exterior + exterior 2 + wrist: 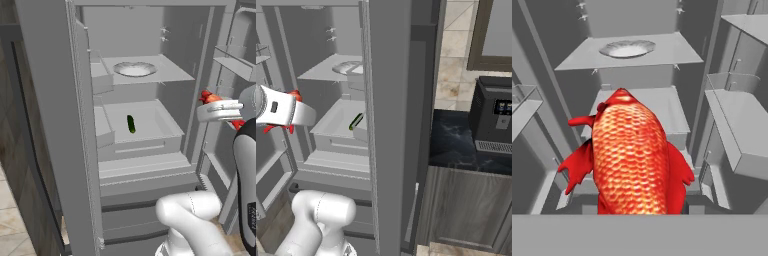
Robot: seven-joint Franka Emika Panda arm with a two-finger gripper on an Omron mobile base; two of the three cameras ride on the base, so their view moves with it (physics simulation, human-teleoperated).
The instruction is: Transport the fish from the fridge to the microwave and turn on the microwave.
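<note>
The fish (629, 155), red-orange and scaly, sits large in the middle of the hand view, head pointing toward the open fridge (662, 55). My gripper (212, 110) is shut on it; the fingertips are hidden behind its body. From the left base view, red fins (210, 97) stick out above and below the white hand, which hovers in front of the fridge's (145, 165) right side at drawer height. The right base view has the gripper (298, 112) at far left with the fish's (294, 95) fins showing. The microwave is out of view.
A white plate (134, 69) rests on the upper shelf and a dark green cucumber (131, 123) lies in the open drawer. Both fridge doors (391, 125) stand open on either side of the arm. A black appliance (496, 125) stands on the dark counter to the right.
</note>
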